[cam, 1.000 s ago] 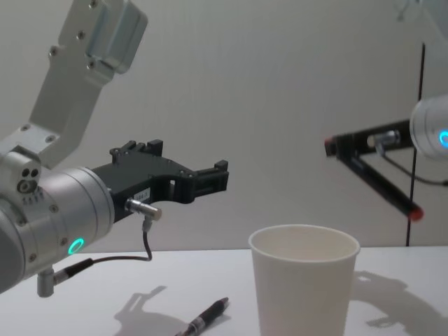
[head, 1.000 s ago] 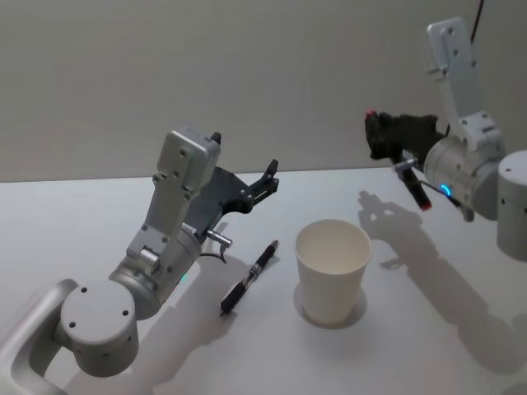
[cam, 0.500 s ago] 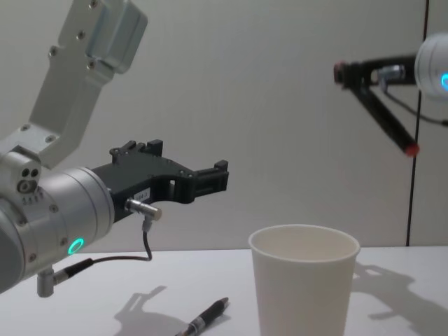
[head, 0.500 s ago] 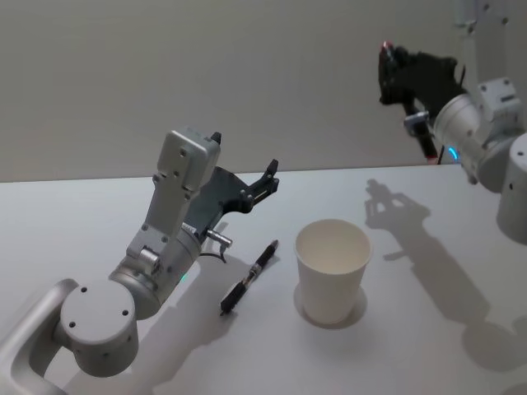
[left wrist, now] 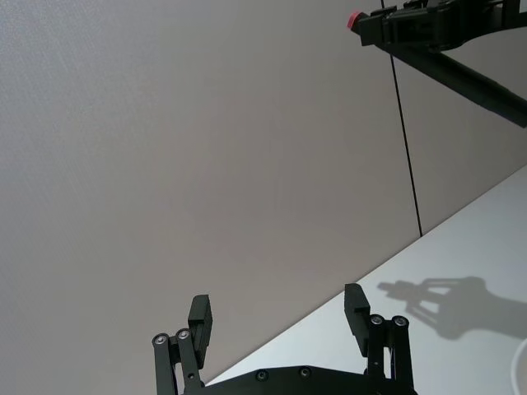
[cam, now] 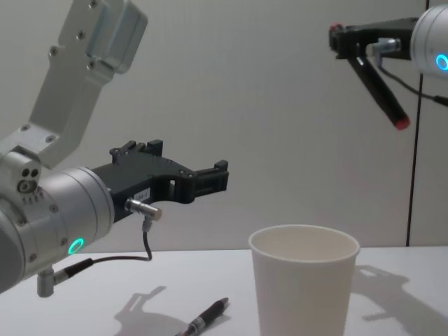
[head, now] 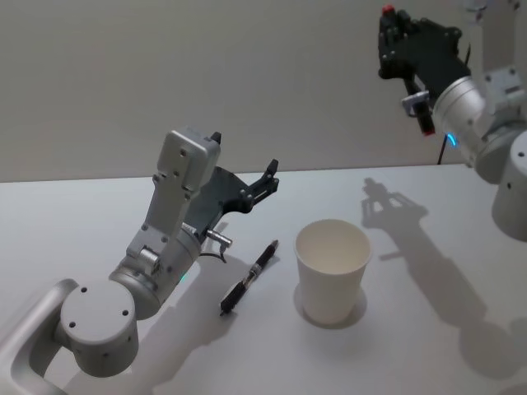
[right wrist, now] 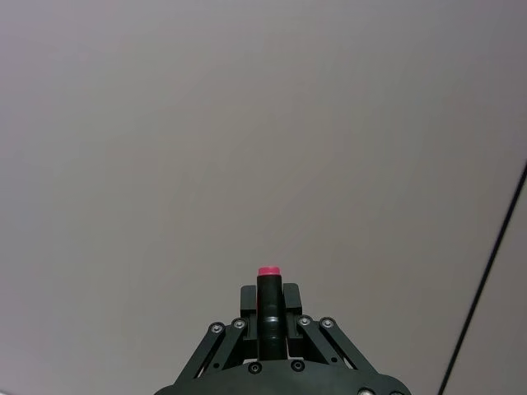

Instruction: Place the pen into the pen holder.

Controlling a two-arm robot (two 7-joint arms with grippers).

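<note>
- Two pens are on show. A red-tipped pen (cam: pixel 378 91) is clamped in the right gripper (cam: pixel 339 33), high in the air above and to the right of the pen holder (head: pixel 332 267), and it slants down from the claw.
- Seen from the right wrist, the jaws are closed tight on the shaft, with one red end poking out past them.
- The pen holder, a white paper cup, stands upright on the table (head: pixel 66 222).
- A black pen (head: pixel 249 277) lies flat on the table just left of the cup, apart from it.
- The left gripper (head: pixel 244 153) hovers above the table behind the black pen, its fingers spread wide and holding nothing.
</note>
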